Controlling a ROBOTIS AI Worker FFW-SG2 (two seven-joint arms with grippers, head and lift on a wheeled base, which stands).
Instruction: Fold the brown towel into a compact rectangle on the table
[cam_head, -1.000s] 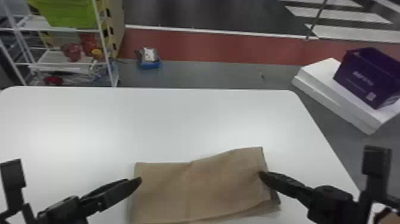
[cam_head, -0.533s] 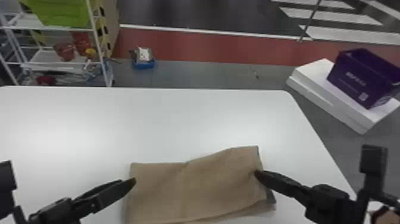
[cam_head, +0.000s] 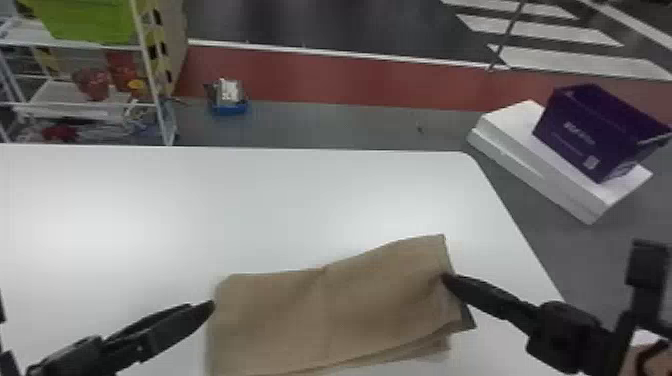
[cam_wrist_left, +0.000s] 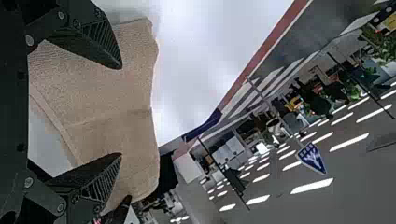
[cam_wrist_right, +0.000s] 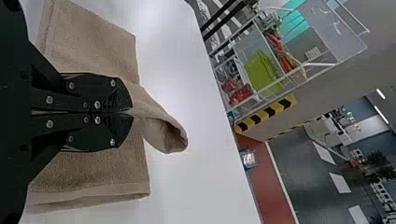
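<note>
Head view: The brown towel (cam_head: 325, 320) lies toward the near side of my white worktop (cam_head: 200, 210), wider than it is deep, layers showing along its near edge.
Right gripper (cam_wrist_right: 132, 113): I have its fingers closed at the towel's right end, pinching a gathered tuck of fabric, a soft loop bulging past the tips.
Left gripper (cam_wrist_left: 121, 111): I have its fingers spread wide with nothing clamped between them, tips at the towel's left end; whether they touch it, I cannot tell.
Purpose: The pinch likely gives me a hold on the right end for tugging it outward, while the open side seems placed to steady the fabric.
Fold: Layered but uneven, the brown towel appears partway to a compact rectangle, its far edge rising toward the right.
Risk: A pull from one point could, I judge, skew the layers or drag the whole piece.
</note>
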